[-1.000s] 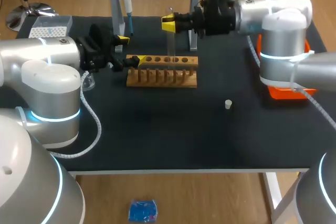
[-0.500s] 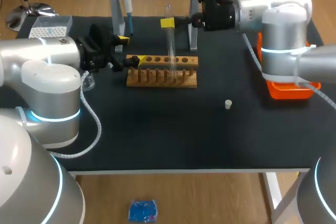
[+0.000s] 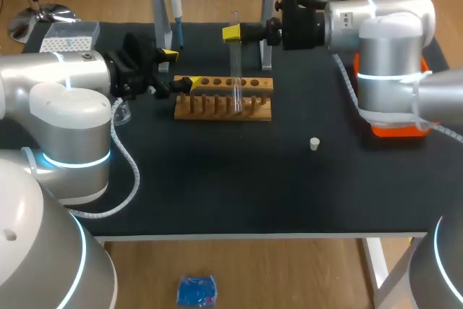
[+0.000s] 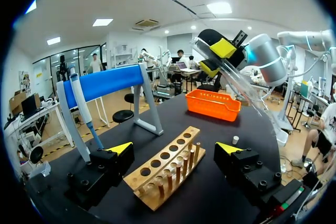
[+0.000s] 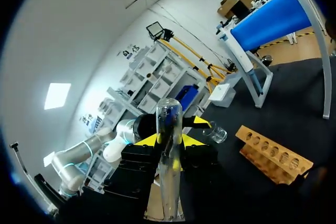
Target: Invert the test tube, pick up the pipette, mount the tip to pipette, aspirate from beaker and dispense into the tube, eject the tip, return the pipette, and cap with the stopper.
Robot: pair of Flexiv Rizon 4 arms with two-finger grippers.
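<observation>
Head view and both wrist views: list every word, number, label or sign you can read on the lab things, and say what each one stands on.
No text can be read in any view.
The test tube: clear glass, no printed marks show.
The pipette: if it bears print, it is too small to read.
The wooden rack: bare wood, no label.
The tip box: no legible label.

Head view looks down from above and behind; both wrist views sit low and close, sharing the rack (image 3: pixel 224 99).
</observation>
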